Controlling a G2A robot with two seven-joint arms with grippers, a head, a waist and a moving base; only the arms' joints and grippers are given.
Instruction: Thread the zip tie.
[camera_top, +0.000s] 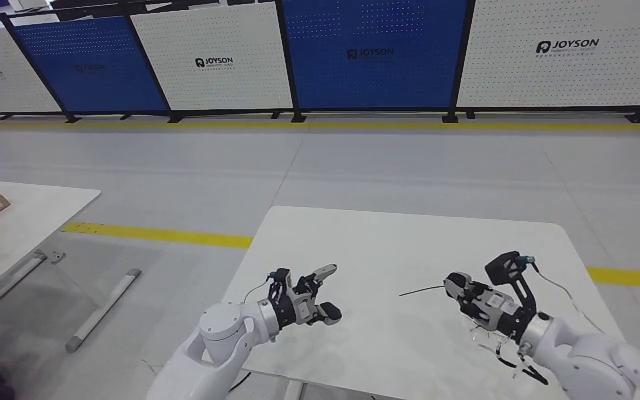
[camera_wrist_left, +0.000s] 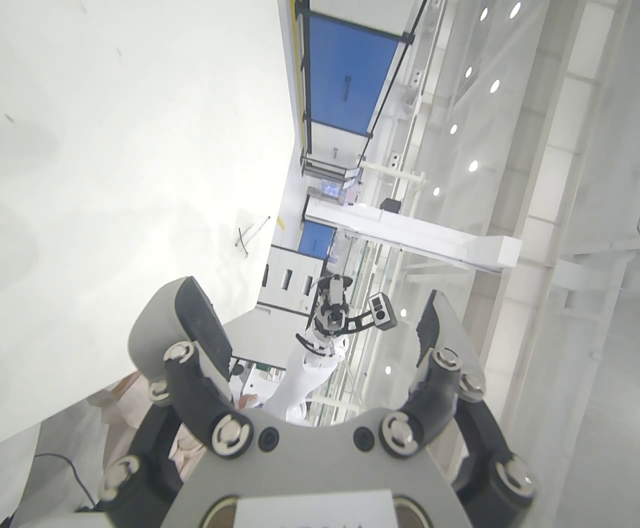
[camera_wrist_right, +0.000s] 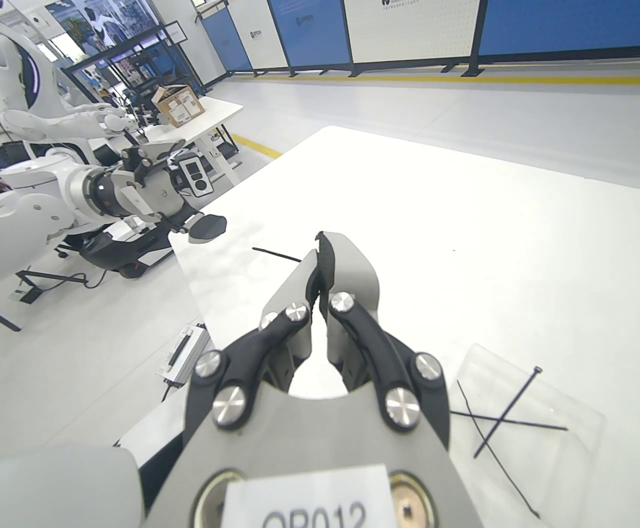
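Note:
A thin black zip tie (camera_top: 420, 291) is pinched by one end in my right gripper (camera_top: 457, 283), and its free end points left over the white table (camera_top: 400, 240). In the right wrist view the right gripper (camera_wrist_right: 320, 252) is shut and the zip tie (camera_wrist_right: 277, 255) sticks out sideways from the fingertips. My left gripper (camera_top: 328, 291) hovers at the table's front left, open and empty, facing the right one across a gap. In the left wrist view its fingers (camera_wrist_left: 200, 320) stand wide apart, with the right gripper (camera_wrist_left: 330, 305) seen between them.
Three spare zip ties (camera_wrist_right: 500, 420) lie crossed on a clear sheet (camera_wrist_right: 575, 400) near the table's front right, also seen in the left wrist view as spare ties (camera_wrist_left: 250, 235). Another white table (camera_top: 40, 215) stands to the left, and blue and white panels (camera_top: 370, 50) line the back.

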